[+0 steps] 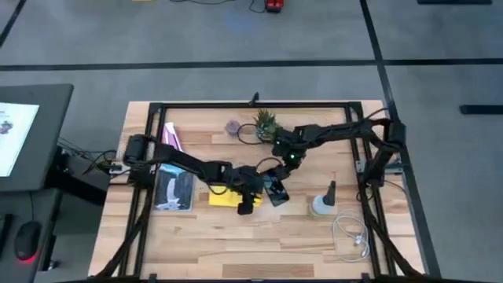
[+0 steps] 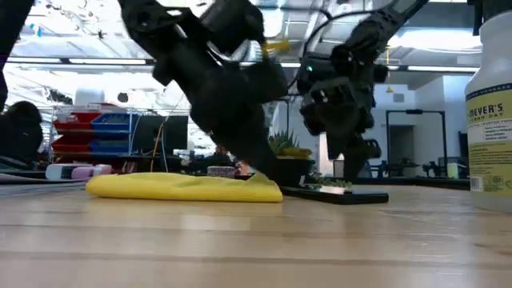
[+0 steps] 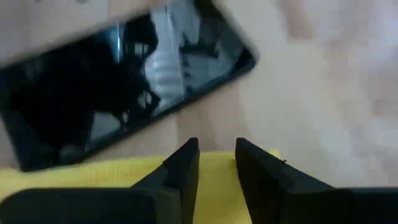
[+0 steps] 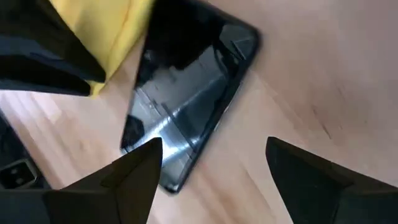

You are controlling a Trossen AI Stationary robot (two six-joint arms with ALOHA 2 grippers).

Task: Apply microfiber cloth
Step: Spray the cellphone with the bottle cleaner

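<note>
Microfiber cloth (image 1: pixel 224 197) lies floppy just beside the phone (image 1: pixel 276 189), left gripper (image 3: pixel 216 163) pinching its near edge with jaws nearly together, right gripper (image 4: pixel 214 165) spread wide above the phone — soft, best dragged by that corner.

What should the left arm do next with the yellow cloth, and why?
Probably drag the microfiber cloth sideways onto the smartphone. The left gripper is nearly shut on the cloth's edge right beside the phone, and the screen is bare, with the cloth lying on the table next to it. The right gripper hangs open over the phone, so it may need steadying there.
</note>
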